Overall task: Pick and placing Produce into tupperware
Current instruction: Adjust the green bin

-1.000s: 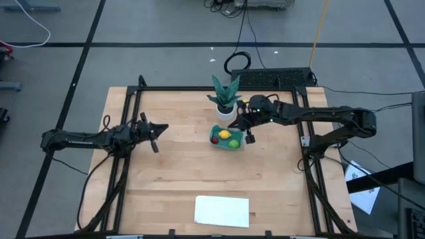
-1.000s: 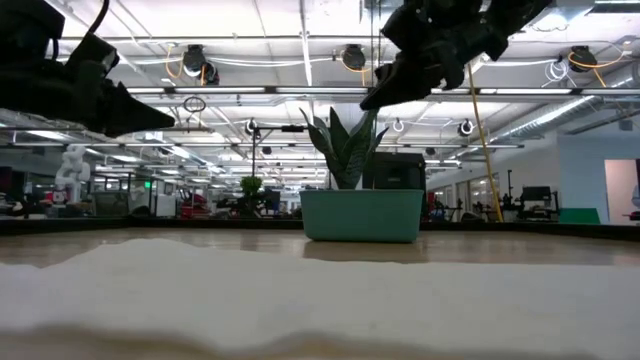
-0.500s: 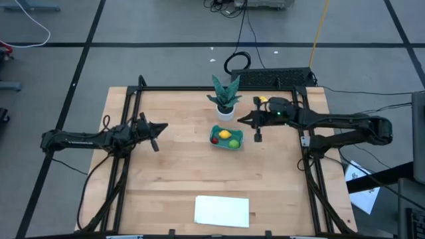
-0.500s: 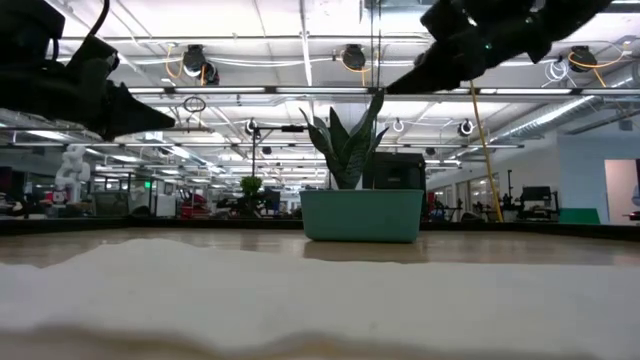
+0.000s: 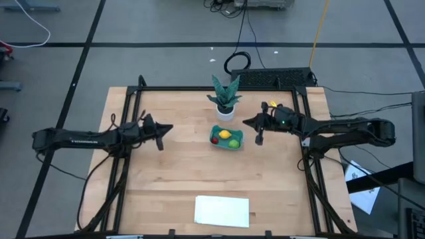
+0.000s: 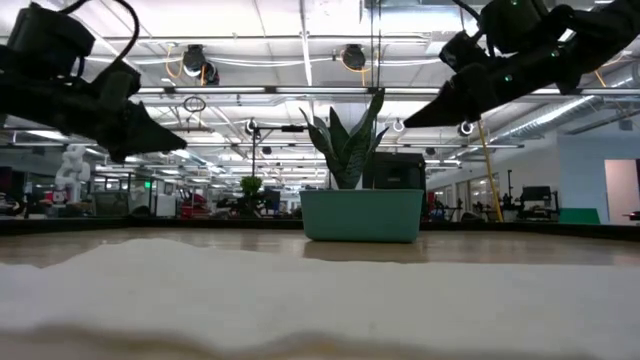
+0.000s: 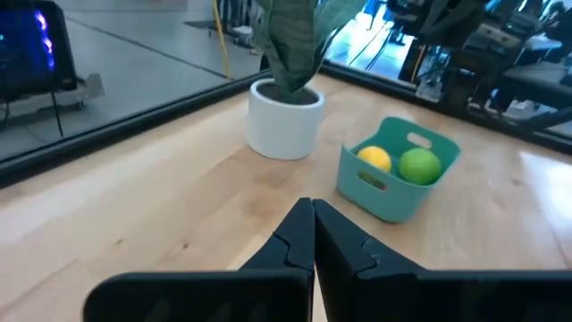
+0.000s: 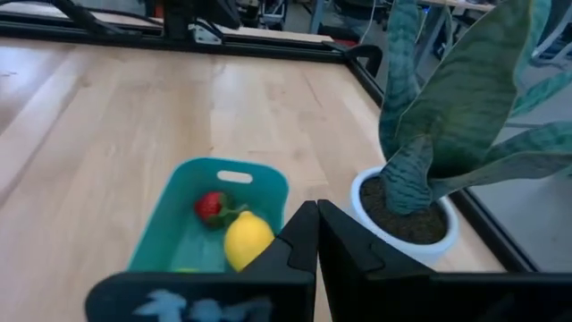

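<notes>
Both claws pinched, flanking tupperware.

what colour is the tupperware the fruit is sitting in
Teal-blue. The tupperware shows best in the right wrist view, with the fruit inside.

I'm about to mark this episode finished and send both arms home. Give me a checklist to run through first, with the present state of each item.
1. Lime-green fruit in the tupperware: ok.
2. Yellow fruit in the tupperware: ok.
3. Red fruit in the tupperware: ok.
4. Left gripper shut and holding nothing, out to the container's left: ok.
5. Right gripper shut and holding nothing, to the container's right, beside the potted plant: ok.
6. Tupperware sitting flat on the table, apart from the plant's pot: ok.
</notes>
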Available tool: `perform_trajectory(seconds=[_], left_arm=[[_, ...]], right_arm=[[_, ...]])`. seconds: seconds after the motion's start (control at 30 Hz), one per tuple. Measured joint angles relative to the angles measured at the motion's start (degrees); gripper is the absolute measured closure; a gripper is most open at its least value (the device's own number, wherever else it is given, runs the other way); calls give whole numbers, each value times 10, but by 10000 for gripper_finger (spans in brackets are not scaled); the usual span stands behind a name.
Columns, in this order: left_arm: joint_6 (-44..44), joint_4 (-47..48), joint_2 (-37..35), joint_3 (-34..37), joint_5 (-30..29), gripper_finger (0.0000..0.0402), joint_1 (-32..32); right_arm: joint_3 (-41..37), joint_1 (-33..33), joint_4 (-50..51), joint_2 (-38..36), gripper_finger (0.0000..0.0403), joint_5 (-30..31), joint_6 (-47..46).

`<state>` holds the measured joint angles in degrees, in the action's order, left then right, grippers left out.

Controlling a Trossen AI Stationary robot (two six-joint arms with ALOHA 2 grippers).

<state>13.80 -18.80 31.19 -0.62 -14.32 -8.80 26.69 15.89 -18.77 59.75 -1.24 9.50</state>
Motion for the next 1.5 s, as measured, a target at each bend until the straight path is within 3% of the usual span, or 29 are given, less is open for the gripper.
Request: perform_trajectory(seconds=[0.23, 0.5, 0.63, 0.93, 1.03, 1.1, 1.5], left_arm=[[24, -66, 167, -37, 31, 401, -42], [1, -126, 367, -145, 107, 402, -52], [-4, -126, 447, -192, 122, 401, -52], [-11, -128, 521, -252, 174, 402, -51], [-13, -128, 545, -274, 185, 402, -51], [-15, -128, 561, -287, 186, 401, -51], [-6, -126, 637, -323, 185, 401, -61]], right_arm=[[-14, -12, -3, 0, 403, 38, -16], [-48, -40, -29, 0, 403, 93, -61], [-64, -50, -29, 0, 403, 154, -94], [-99, -91, -40, 0, 403, 166, -176], [-108, -107, -50, 0, 403, 205, -186], [-116, -116, -46, 0, 403, 227, -205], [-123, -156, -63, 24, 403, 225, -272]])
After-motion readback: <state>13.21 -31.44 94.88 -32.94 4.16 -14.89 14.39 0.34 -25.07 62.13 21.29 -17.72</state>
